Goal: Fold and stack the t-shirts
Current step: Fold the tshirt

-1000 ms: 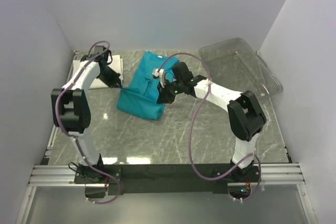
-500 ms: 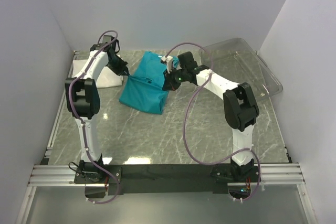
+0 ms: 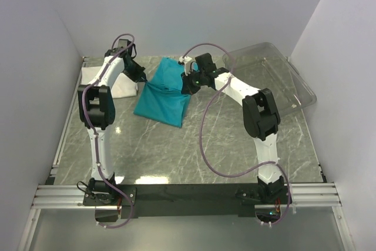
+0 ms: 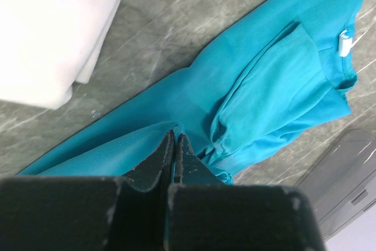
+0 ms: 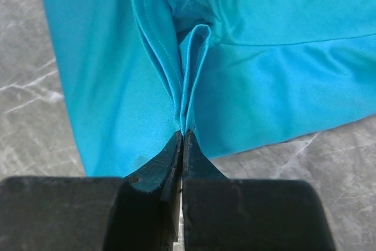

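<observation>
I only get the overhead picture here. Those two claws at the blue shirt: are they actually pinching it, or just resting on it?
Observer: Pinching. The left wrist camera shows the left gripper shut on a fold of the teal t-shirt.
Visitor: And the other claw?
Observer: The right wrist camera shows the right gripper shut on bunched pleats of the same shirt.
Visitor: Any tag on it?
Observer: Yes, a small white neck label at the collar, in the left wrist view.
</observation>
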